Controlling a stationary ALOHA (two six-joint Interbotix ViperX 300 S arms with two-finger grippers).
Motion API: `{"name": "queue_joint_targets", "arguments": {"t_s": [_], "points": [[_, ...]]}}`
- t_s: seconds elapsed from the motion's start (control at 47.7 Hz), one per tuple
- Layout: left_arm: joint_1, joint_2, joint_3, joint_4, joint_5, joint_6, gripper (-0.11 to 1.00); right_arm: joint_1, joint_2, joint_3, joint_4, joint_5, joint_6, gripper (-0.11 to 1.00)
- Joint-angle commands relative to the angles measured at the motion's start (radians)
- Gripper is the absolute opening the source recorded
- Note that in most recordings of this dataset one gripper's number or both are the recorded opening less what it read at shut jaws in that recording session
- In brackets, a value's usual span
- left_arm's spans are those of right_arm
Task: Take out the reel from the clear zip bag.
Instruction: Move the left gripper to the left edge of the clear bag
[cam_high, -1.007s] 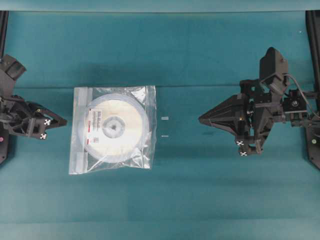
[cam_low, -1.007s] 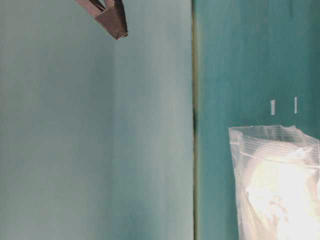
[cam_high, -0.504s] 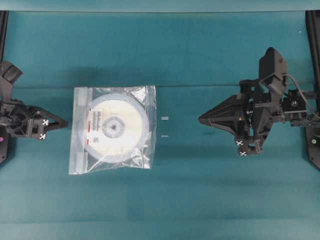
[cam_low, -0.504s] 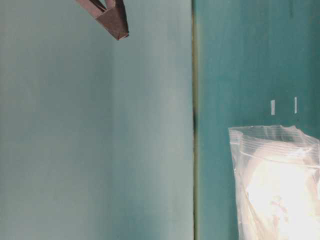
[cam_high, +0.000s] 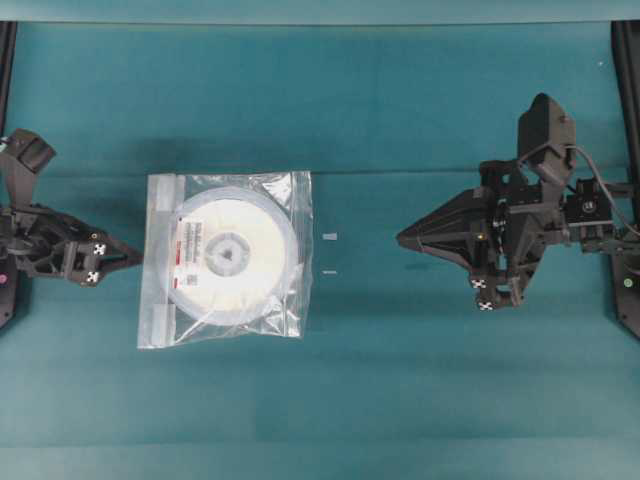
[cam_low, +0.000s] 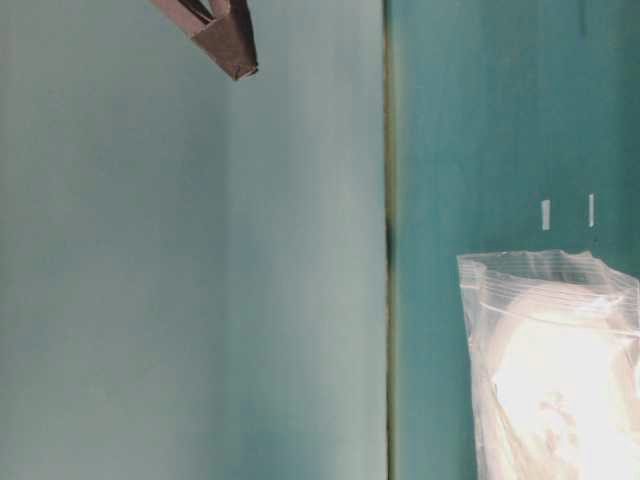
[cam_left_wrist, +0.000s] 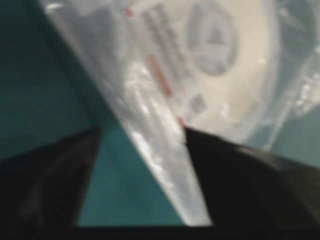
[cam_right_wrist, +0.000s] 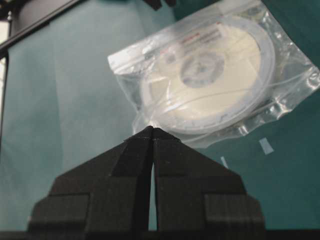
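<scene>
Clear zip bag flat left of worktop centre, reel inside, left gripper parted beside its zip edge, right gripper pinched together, well apart.

— What sort of place is this?
— A robotics lab bench: a teal-covered table, a black robot arm mounted at its left and another at its right.
— Anything else pointing that way?
— Small white tape marks near the table's middle, and a plain pale wall behind it.
</scene>
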Motion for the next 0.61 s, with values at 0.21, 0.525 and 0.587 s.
{"name": "queue_joint_targets", "arguments": {"t_s": [0.21,0.525,0.587], "points": [[0.002,0.031,0.009,0.003,-0.008,-0.112,0.92,-0.002,-0.003,-0.012,0.003,-0.008,0.011,0.00],[0.002,0.155,0.003,0.003,-0.158,-0.112,0.89,-0.003,-0.005,-0.012,0.003,-0.009,0.012,0.00],[0.002,0.192,0.000,0.003,-0.195,-0.112,0.89,-0.003,-0.005,-0.012,0.003,-0.009,0.012,0.00]]}}
